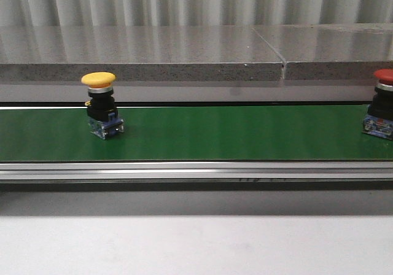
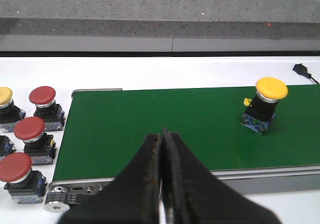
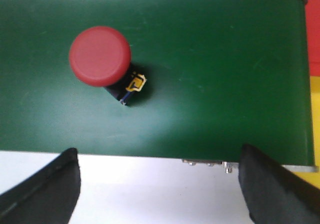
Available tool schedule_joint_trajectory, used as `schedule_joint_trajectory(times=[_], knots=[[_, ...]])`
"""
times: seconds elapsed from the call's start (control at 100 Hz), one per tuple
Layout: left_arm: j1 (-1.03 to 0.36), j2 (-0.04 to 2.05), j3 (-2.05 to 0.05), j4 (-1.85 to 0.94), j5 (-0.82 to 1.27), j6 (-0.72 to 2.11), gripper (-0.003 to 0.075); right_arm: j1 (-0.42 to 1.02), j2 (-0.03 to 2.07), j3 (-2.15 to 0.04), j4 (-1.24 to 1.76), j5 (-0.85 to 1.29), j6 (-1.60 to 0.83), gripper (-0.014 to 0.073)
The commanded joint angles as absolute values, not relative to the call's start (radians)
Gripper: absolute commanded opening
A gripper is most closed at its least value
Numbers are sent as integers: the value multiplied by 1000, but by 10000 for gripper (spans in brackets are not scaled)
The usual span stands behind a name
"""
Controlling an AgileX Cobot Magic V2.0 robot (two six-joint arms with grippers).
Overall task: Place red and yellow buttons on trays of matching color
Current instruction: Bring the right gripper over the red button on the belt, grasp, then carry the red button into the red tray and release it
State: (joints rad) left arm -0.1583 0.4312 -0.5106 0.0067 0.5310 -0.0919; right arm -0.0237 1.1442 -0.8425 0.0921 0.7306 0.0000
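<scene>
Left gripper [image 2: 161, 149] jaws pressed together, holding nothing. Right gripper [image 3: 159, 171] jaws spread wide, empty, above red button [image 3: 100, 56]. Yellow button [image 1: 100, 103] upright on green conveyor belt [image 1: 233, 131], left part; red at right edge.

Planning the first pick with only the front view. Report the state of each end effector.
Observer: The left end effector is shut and empty; the yellow button stands apart from it on the green belt.
Operator: Now the right one.
Observer: The right end effector is open and empty; the red button stands untouched on the belt.
Operator: Report anything off the belt.
Observer: Three spare red buttons and a spare yellow button sit on the table beside the belt's end.
</scene>
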Motion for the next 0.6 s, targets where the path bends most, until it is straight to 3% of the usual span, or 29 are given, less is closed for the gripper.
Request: schedule_joint_trajectory(times=[0.0,0.38,0.48,0.59], knots=[[-168,434,-533,0,451,-91,-20,-14,1193,-912,99,697,-31,636],[-168,434,-533,0,451,-91,-20,-6,1423,-1042,85,634,-33,613],[-168,434,-533,0,451,-91,-20,-6,1476,-1069,85,648,-33,506],[-168,434,-533,0,451,-91,-20,-11,1507,-1092,84,661,-33,311]])
